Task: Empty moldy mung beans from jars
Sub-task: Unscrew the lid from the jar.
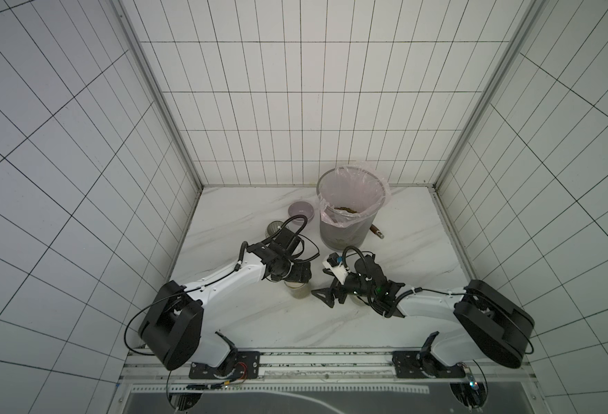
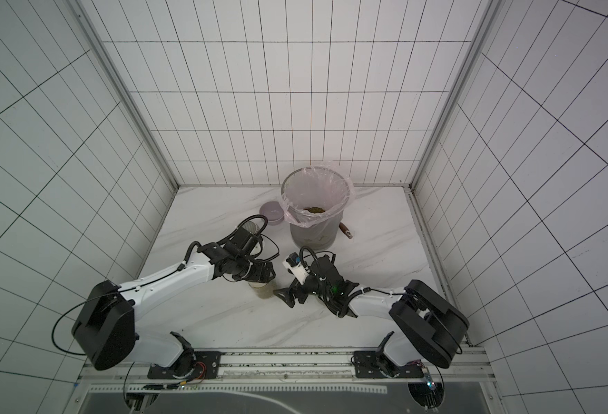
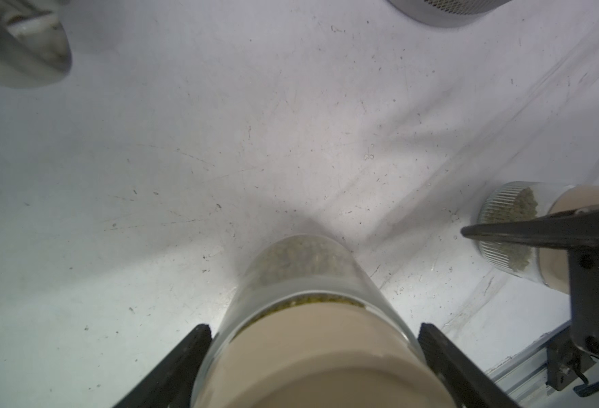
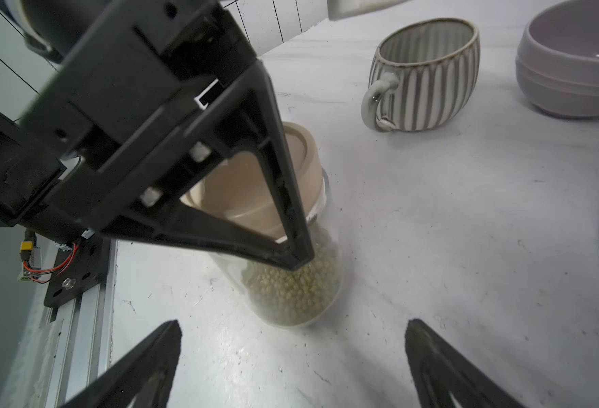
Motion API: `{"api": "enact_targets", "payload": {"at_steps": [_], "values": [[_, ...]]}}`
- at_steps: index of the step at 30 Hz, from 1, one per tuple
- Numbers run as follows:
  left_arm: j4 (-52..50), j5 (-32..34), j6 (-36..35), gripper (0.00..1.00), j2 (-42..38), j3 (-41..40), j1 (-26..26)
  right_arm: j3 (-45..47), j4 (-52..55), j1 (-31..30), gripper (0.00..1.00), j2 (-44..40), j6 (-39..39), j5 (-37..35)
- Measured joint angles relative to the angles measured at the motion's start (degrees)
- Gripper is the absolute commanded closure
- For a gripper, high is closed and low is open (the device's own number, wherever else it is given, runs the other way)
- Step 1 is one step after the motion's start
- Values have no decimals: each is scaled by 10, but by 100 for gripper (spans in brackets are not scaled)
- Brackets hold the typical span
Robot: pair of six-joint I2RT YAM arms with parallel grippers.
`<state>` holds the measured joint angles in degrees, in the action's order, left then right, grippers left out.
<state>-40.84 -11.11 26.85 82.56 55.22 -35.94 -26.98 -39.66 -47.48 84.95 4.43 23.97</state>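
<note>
A clear glass jar [image 1: 298,291] [image 4: 291,282] with a beige lid [image 3: 312,356] stands on the marble table, and mung beans [image 4: 292,295] fill its lower part. My left gripper [image 1: 297,282] [image 3: 315,325] comes down over it, its fingers [image 4: 280,197] pressed to the glass on both sides. My right gripper [image 1: 326,285] [image 4: 293,322] points at this jar from the right, open and holding nothing. A second lidded jar [image 3: 503,229] of beans stands beside the right gripper and is mostly hidden under it in both top views.
A tall grey bin [image 1: 342,233] [image 2: 311,236] with a pink liner stands behind, with beans [image 1: 345,209] inside. A ribbed mug [image 4: 425,70] [image 1: 273,229] and a purple bowl [image 4: 573,70] [image 1: 300,212] sit to the bin's left. A brown-handled tool [image 1: 377,231] lies to the right of the bin.
</note>
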Motion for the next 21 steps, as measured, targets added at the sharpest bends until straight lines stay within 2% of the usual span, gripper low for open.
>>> {"api": "enact_targets", "payload": {"at_steps": [10, 15, 21], "values": [[43, -64, 32, 25, -5, -23, 31, -1, -152, -27, 0, 127, -26, -2], [64, -99, 44, 25, -16, -44, 56, -3, -198, -37, 0, 158, -38, -14], [73, -127, 46, 24, -16, -51, 59, -13, -223, -43, 0, 170, -52, -26]]}}
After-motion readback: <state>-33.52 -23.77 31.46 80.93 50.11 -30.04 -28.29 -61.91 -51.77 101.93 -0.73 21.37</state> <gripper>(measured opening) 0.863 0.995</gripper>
